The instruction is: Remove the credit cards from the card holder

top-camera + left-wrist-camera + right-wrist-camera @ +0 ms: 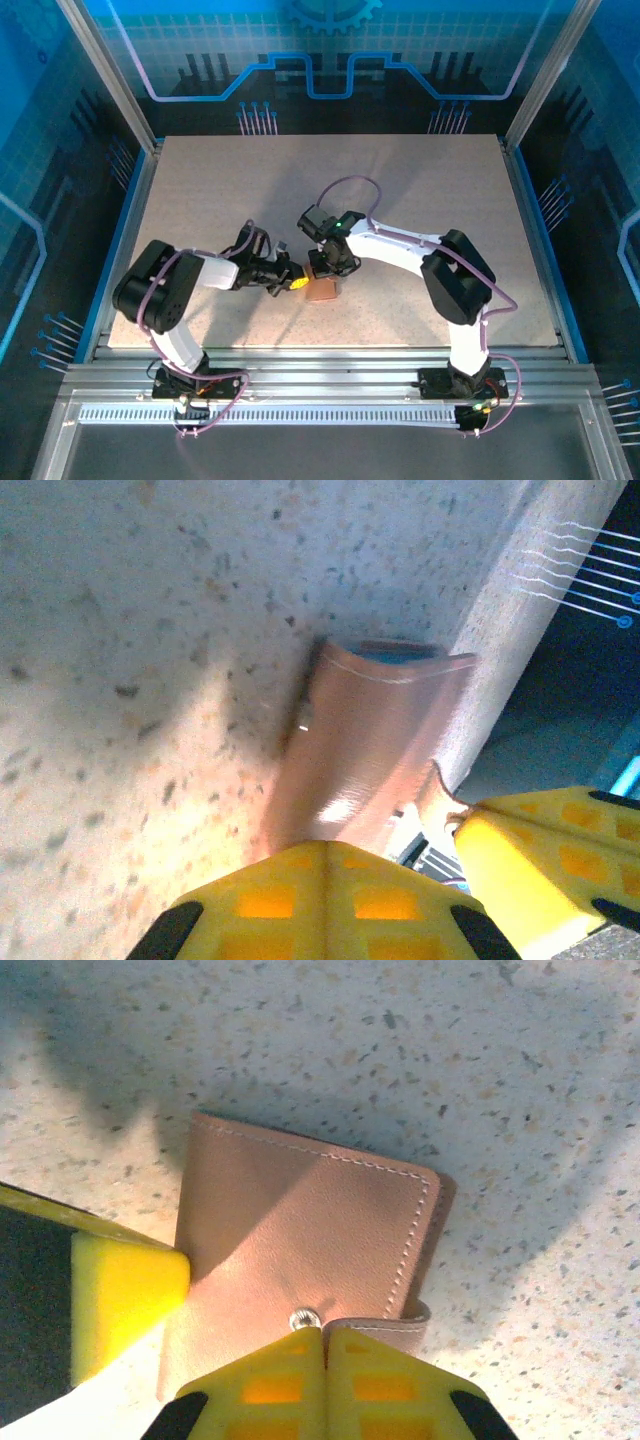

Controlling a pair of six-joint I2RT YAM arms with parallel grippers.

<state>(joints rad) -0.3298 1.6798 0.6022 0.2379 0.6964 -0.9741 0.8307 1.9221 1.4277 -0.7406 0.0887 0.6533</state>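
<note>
Evidently the opening step: both claws meet at the closed card holder (300, 1210).

It lies on the table (420, 190), midway across and towards the near edge. The right gripper (323, 1332) is closed tip to tip at the clasp tab (385, 1324); whether it pinches the tab I cannot tell. The left gripper (325, 852), also closed, presses on the holder's left edge. The next move is probably to open the holder, as the tab is already off its snap (305, 1318), to get at the credit cards.

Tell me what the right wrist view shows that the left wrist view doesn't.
Right wrist: the card holder's flat stitched face, snap stud and clasp tab, by the shut right tool. Left wrist: the holder edge-on, a grey-blue inner face at its far end, the table's edge. Both: the tan holder on the speckled table, with the left tool and right tool at it.
</note>
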